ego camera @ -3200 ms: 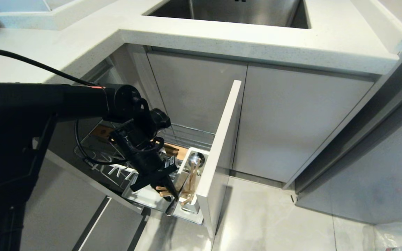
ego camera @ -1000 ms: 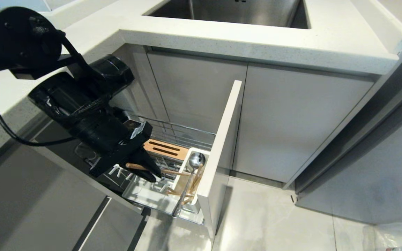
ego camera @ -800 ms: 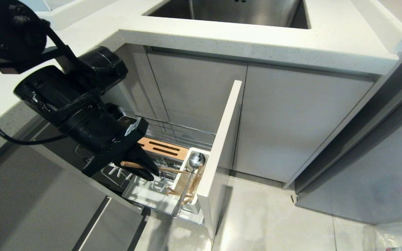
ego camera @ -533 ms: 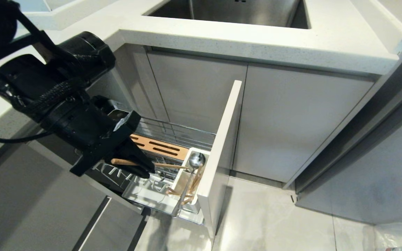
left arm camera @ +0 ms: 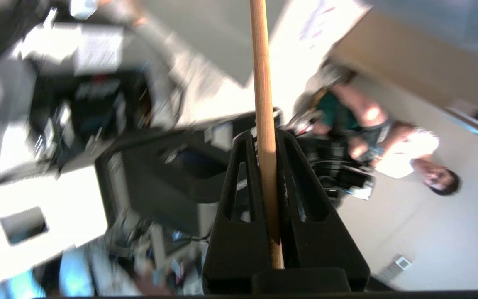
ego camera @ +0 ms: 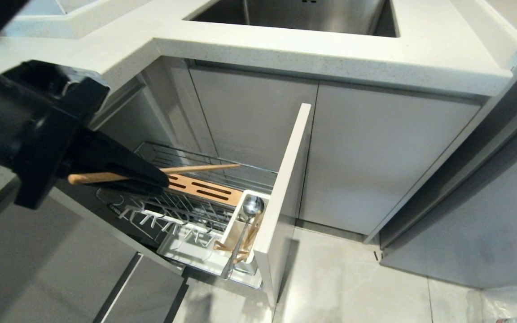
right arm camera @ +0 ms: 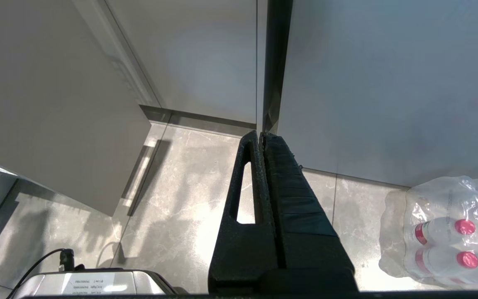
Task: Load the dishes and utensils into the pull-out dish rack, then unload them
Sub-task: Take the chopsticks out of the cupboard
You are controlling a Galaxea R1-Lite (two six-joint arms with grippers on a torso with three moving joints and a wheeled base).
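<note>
Kitchen: left tool (ego camera: pixel 157 176) pinches chopstick (ego camera: pixel 195 168) (labels unreadable).

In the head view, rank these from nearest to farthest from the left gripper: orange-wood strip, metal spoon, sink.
From the left gripper, shut on a chopstick:
1. Orange-wood strip, just beside and below the fingertips.
2. Metal spoon, in the white utensil cup at the rack's front.
3. Sink, up in the countertop.
</note>
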